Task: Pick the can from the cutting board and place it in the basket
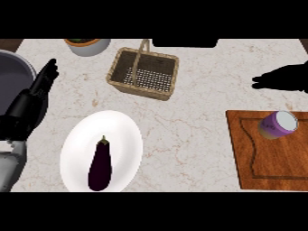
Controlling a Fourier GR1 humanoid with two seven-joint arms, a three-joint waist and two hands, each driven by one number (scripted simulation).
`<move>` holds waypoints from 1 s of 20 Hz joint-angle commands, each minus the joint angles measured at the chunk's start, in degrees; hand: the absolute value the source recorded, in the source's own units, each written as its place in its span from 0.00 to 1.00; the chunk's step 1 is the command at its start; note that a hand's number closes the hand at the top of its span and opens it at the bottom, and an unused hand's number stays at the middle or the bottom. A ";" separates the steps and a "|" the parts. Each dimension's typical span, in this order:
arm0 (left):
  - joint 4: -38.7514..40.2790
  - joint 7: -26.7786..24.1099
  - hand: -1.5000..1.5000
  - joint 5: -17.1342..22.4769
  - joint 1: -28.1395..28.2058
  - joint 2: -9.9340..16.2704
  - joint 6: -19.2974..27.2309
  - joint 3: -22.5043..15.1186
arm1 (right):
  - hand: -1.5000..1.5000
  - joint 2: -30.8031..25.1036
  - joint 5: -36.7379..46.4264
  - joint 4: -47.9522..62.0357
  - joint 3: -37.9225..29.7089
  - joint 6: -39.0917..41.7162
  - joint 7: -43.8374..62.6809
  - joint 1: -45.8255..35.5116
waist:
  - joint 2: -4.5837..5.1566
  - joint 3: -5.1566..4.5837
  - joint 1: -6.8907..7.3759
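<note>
Still unheld, can (278, 125) near cutting board (283, 167) far edge.

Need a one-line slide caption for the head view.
Purple can on cutting board, wicker basket beyond; left hand open, resting.

The surface (203, 94) was pale marble with faint tan veining, evenly lit. Dark wood-toned strips (2, 43) showed beyond its far corners, and a black rectangular recess (184, 43) interrupted its far edge. A dark robot hand reached in over its right side.
</note>
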 commanded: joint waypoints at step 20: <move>0.53 -0.04 0.50 -4.09 -0.02 -3.36 -2.83 2.93 | 0.00 12.35 28.39 26.67 8.58 -18.33 -21.28 1.86 | -0.16 -0.02 -0.59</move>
